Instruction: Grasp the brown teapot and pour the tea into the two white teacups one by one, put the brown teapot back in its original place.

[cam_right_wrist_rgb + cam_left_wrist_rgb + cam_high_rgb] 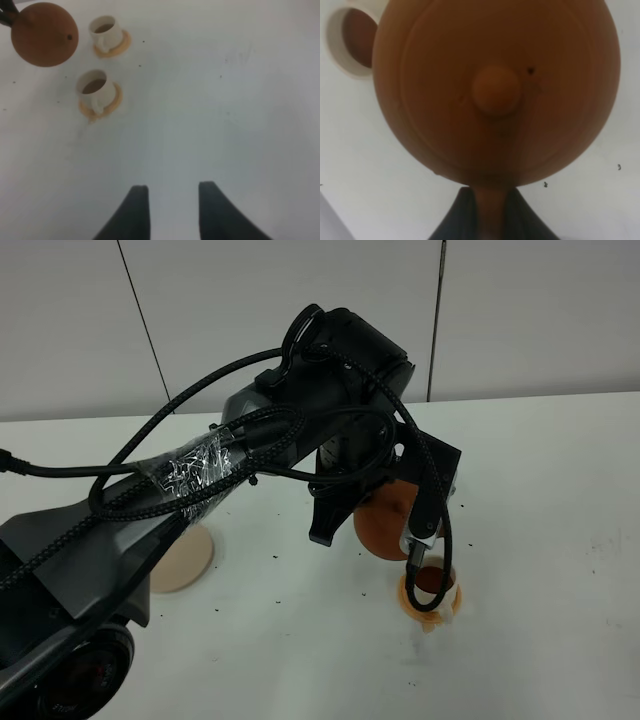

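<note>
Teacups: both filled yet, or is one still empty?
Both filled. The right wrist view shows dark tea inside each of the two teacups, with the brown teapot held above beside them.

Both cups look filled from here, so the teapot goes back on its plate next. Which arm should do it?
Left. Its gripper is shut on the brown teapot, and the beige plate lies on its side. The right gripper hangs open and empty.
</note>
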`<state>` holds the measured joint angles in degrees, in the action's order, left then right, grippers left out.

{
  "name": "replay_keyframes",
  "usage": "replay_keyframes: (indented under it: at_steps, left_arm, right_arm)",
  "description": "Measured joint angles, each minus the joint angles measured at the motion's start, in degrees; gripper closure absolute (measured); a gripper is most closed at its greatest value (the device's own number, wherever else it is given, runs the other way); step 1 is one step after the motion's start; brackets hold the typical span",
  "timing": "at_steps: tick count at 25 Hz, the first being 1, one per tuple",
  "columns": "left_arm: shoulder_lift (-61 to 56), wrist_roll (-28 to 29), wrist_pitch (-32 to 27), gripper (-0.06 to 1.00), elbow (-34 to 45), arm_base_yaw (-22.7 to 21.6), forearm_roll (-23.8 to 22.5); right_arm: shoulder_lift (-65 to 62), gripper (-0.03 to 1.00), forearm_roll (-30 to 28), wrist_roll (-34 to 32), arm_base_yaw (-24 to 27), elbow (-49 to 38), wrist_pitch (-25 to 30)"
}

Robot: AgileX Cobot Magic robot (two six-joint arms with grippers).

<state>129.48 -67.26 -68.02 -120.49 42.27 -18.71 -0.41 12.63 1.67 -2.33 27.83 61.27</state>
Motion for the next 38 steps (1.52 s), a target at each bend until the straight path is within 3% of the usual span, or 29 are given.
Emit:
replay_keyframes:
  at_steps: [21, 27, 38]
  left_arm:
    - [-2.58, 3.41, 0.00, 0.78, 3.45, -1.09, 0.35]
    - [-7.47, 5.67, 0.04, 0.78, 11.24, -2.40, -0.10]
    - [-19.11, 13.95, 0.04, 0.78, 27.58, -10.71, 0.54]
  right_arm:
    - [0.00, 0.73, 0.00, 0.00, 0.00, 0.00, 0.00]
    - [0.00, 0.73, 0.00, 0.00, 0.00, 0.00, 0.00]
    - [0.00, 0.73, 0.00, 0.00, 0.00, 0.00, 0.00]
